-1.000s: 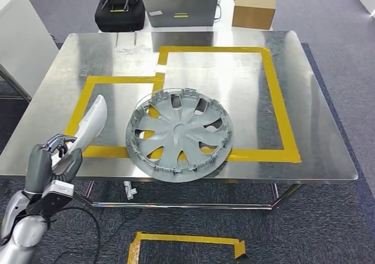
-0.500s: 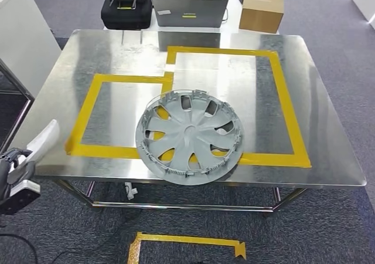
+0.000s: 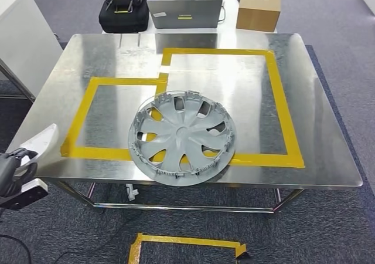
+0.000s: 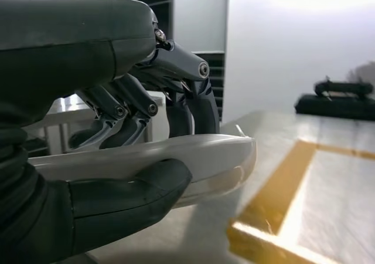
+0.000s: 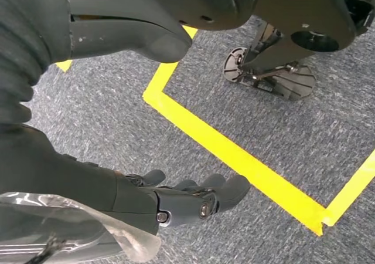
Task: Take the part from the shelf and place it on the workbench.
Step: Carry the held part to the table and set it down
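A long, curved, pale silver-white plastic part [image 3: 40, 139] sits clasped in the left robot hand [image 3: 11, 169] at the near left corner of the shiny sheet-metal tabletop [image 3: 309, 135], its far end reaching over the tabletop's edge just outside a rectangle of yellow tape [image 3: 79, 123]. The left wrist view shows the dark fingers [image 4: 132, 102] curled over the part [image 4: 177, 158] and the thick grey thumb [image 4: 128, 188] pressed against its other side. A round grey plastic wheel cover [image 3: 181, 136] lies flat on the tabletop, straddling the near tape lines between the smaller and the larger yellow outline. The right robot hand [image 5: 186, 199] hangs above grey carpet [image 5: 287, 135] crossed by yellow floor tape [image 5: 248, 170], fingers loosely extended and grasping nothing. At the far end stand a black case [image 3: 123, 13], a grey laptop [image 3: 184, 13] and a brown cardboard box [image 3: 258, 9].
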